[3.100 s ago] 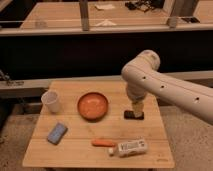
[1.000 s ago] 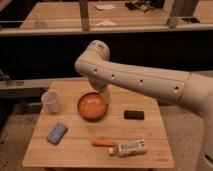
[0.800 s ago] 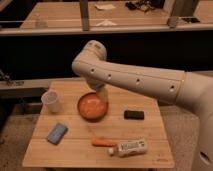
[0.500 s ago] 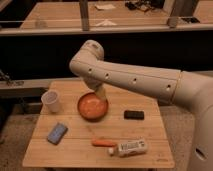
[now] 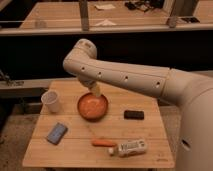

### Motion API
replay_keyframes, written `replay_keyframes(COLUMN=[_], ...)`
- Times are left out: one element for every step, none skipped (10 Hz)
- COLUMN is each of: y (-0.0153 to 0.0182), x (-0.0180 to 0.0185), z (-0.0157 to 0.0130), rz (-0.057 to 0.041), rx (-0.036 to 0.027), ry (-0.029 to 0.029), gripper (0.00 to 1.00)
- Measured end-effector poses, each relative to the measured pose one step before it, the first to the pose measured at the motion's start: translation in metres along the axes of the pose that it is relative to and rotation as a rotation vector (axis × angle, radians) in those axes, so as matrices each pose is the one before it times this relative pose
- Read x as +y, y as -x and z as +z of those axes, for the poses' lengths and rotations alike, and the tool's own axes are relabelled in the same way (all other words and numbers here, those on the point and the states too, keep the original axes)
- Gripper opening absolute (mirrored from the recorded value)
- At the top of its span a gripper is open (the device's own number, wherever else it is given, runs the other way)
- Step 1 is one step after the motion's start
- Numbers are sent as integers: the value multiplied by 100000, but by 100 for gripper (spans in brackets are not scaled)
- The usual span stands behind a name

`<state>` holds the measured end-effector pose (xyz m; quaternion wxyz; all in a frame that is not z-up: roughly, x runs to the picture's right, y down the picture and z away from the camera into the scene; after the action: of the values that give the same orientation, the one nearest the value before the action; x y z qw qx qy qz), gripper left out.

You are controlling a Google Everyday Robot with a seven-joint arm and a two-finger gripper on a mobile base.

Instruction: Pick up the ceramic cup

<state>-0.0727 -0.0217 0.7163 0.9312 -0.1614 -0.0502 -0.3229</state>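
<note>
The gripper point(image 5: 94, 90) hangs spread wide and empty above the wide orange bowl point(image 5: 92, 106). The small white ceramic cup point(image 5: 51, 101) stands apart on the wooden desk point(image 5: 145, 135), free for grasping.

This looks like a robotics lab or test area: a small pale slatted wooden table point(image 5: 75, 150) stands before long wooden counters point(image 5: 60, 17) with metal posts point(image 5: 83, 15) (loose papers point(image 5: 105, 22) lie there). A large white robot arm point(image 5: 130, 77) reaches over the table, its gripper point(image 5: 95, 90) spread above the wide orange bowl point(image 5: 92, 106)
</note>
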Motion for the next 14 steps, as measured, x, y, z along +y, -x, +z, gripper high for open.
replay_keyframes(y=[729, 516, 265, 359, 546, 255, 320, 254, 64, 84, 332, 379, 457, 525], x=[-682, -601, -308, -399, -567, -292, -383, -554, -196, -225, -401, -500, -531, -625], z=[306, 251, 290, 228, 328, 173, 220, 315, 187, 246, 368, 336, 643, 418], rz=[-1731, -2064, -1520, -1536, -1858, -939, -1223, -2254, -1092, -1177, -1407, -1609, -1605, -1713], rx=[-457, -463, -292, -492, -854, -447, -486, -571, -289, -359, -508, -554, -641, -595], ry=[-682, -793, -374, -653, -758, -406, -570, -1001, -370, -298, -372, -499, -328, -546], gripper=[79, 79, 79, 79, 79, 79, 79, 79, 79, 79, 79, 79, 79, 79])
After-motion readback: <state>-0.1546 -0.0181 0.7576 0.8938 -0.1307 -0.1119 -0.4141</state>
